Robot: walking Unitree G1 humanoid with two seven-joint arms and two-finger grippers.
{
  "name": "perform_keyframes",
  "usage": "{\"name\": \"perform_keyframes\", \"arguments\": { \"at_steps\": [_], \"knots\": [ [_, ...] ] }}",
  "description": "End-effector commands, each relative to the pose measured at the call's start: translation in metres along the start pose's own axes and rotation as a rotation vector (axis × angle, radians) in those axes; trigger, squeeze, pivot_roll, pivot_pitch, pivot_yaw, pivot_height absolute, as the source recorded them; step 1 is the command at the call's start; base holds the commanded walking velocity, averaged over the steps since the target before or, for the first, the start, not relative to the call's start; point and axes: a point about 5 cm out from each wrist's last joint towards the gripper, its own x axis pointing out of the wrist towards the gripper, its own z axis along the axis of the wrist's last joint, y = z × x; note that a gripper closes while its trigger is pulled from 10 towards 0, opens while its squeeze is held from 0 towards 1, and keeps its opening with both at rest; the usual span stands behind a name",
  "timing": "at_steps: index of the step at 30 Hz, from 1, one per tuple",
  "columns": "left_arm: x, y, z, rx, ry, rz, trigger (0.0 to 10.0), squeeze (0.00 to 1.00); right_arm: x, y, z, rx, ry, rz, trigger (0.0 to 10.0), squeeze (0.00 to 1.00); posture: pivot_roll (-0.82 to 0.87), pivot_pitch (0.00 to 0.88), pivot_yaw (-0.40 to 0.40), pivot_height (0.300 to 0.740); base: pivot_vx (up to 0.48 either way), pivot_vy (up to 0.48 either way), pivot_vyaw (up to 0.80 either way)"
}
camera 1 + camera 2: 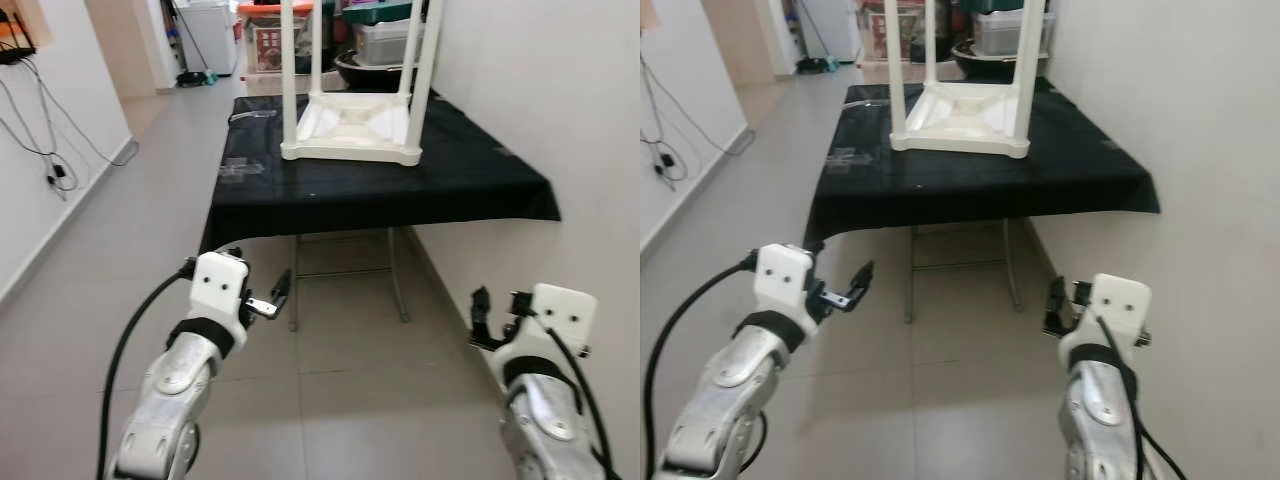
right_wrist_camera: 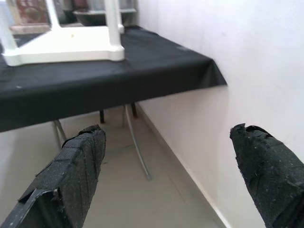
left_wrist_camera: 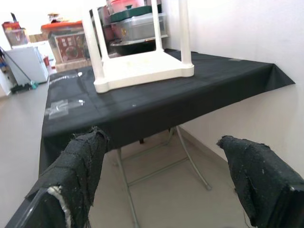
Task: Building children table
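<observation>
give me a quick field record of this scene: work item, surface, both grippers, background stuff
work item: white children table, upside down, legs pointing up
surface: folding table under a black cloth, set against the wall on the robot's right
left gripper: open, empty, held low in front of the cloth table
right gripper: open, empty, held low near the wall
background: storage boxes behind the cloth table; cables on the left wall

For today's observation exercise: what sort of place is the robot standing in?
Probably a hallway in a home used for storage: a tiled floor runs past white walls, a folding table under black cloth carries an upturned white children's table, with stacked storage boxes behind.
</observation>
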Motion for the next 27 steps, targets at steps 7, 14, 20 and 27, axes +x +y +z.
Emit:
{"name": "perform_keyframes", "arguments": {
  "at_steps": [7,14,20,27],
  "knots": [
    [-0.001,-0.001,-0.002,-0.029,0.002,-0.002,10.0,0.00,-0.003,0.000,-0.003,0.002,0.016,0.001,10.0,0.00,0.02,0.000,-0.025,0.740,0.000,0.000,0.00],
    [-0.001,0.001,0.001,-0.035,-0.015,0.001,10.0,0.00,-0.003,0.006,-0.002,0.013,0.007,0.039,10.0,0.00,0.03,0.000,-0.033,0.740,0.159,0.000,0.00],
    [-0.003,0.006,0.005,-0.032,-0.035,0.020,10.0,0.00,0.004,0.015,0.005,0.023,-0.017,0.084,10.0,0.00,0.06,0.000,-0.058,0.740,0.371,0.000,0.00],
    [-0.004,0.009,0.007,-0.027,-0.041,0.025,10.0,0.00,0.009,0.021,0.010,0.037,-0.035,0.108,10.0,0.00,0.07,0.000,-0.061,0.740,0.371,0.000,0.00]
  ]
}}
